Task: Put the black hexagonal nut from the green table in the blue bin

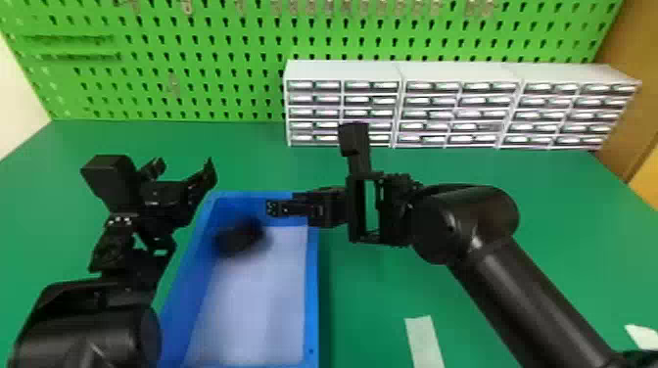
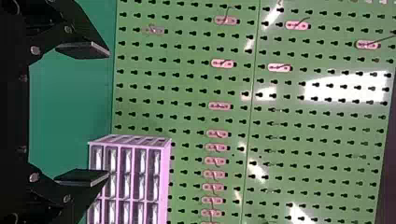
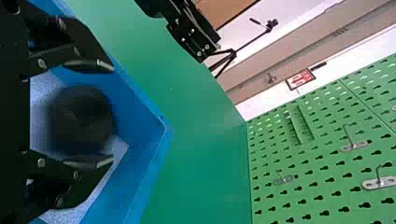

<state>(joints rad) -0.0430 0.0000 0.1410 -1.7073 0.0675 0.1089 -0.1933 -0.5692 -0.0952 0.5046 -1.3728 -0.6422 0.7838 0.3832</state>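
Observation:
The black nut point(image 1: 239, 238), blurred, shows against the far part of the blue bin point(image 1: 313, 293), just below and left of my right gripper point(image 1: 272, 209). In the right wrist view the dark round nut point(image 3: 80, 119) lies in line with the gap of the right gripper point(image 3: 106, 113), whose fingers are spread; the blue bin point(image 3: 144, 163) is behind it. Whether the nut touches the bin floor I cannot tell. My left gripper point(image 1: 183, 166) is above the table by the bin's far left corner, and its fingers stand apart with nothing between them in the left wrist view point(image 2: 106, 112).
White drawer cabinets point(image 1: 342, 71) line the back of the green table point(image 1: 538, 220), before a green pegboard point(image 1: 220, 73). A pale strip point(image 1: 424, 340) lies right of the bin, under the right arm, and another pale piece point(image 1: 642, 336) lies at the far right.

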